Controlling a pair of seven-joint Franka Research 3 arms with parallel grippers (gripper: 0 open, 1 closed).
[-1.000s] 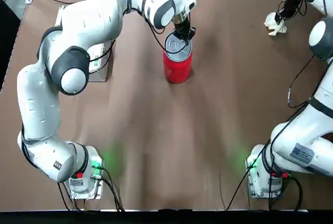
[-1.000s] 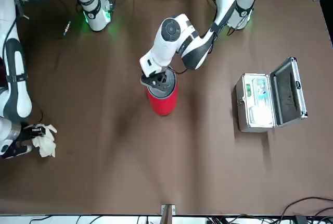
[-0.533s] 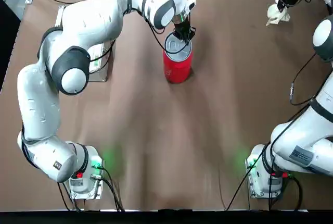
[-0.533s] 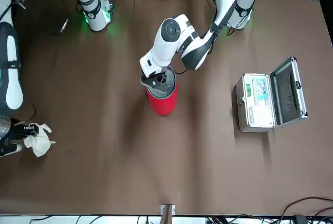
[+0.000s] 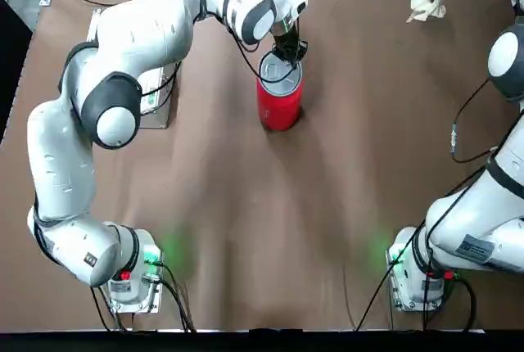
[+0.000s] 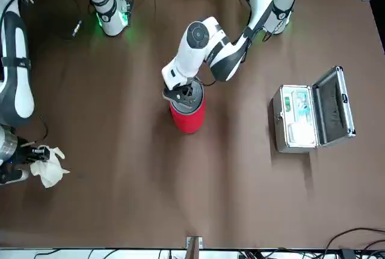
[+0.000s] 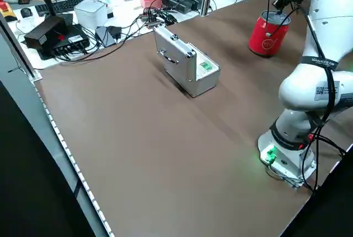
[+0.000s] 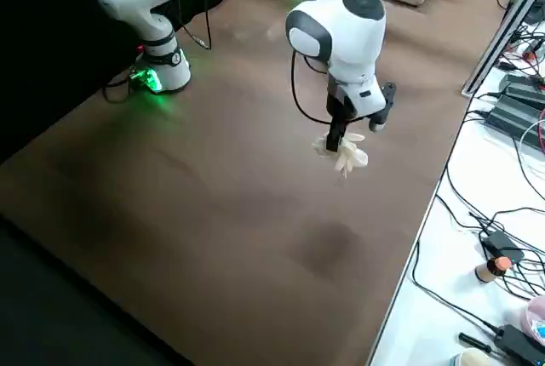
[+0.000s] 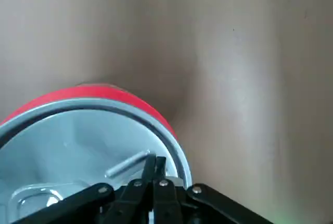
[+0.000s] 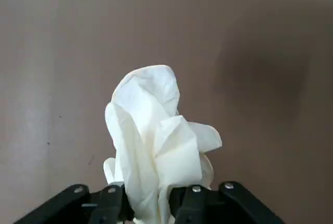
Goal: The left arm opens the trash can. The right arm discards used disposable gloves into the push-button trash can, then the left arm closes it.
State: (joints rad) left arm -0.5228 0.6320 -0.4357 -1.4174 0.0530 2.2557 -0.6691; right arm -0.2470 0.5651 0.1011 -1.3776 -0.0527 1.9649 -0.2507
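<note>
Black left gripper (image 9: 155, 161) is clenched over the red can's grey lid (image 9: 78, 151), upper middle overhead; black right gripper's (image 10: 151, 195) pinching crumpled white gloves (image 10: 156, 140), upper right.

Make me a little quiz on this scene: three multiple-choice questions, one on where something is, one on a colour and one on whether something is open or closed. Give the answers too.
1. Where is the left gripper?
A) Over the case
B) Over the lid of the can
C) Beside the robot's bases

2. What colour is the can's body?
A) Red
B) Green
C) Yellow

3. How does the silver case stand?
A) Shut
B) Upside down
C) Open

Answers:
1: B, since the left wrist view shows its fingertips over the lid.
2: A, as the top view shows the red side below the grey lid.
3: C, as the front view shows its hinged cover raised and the inside in sight.
</note>
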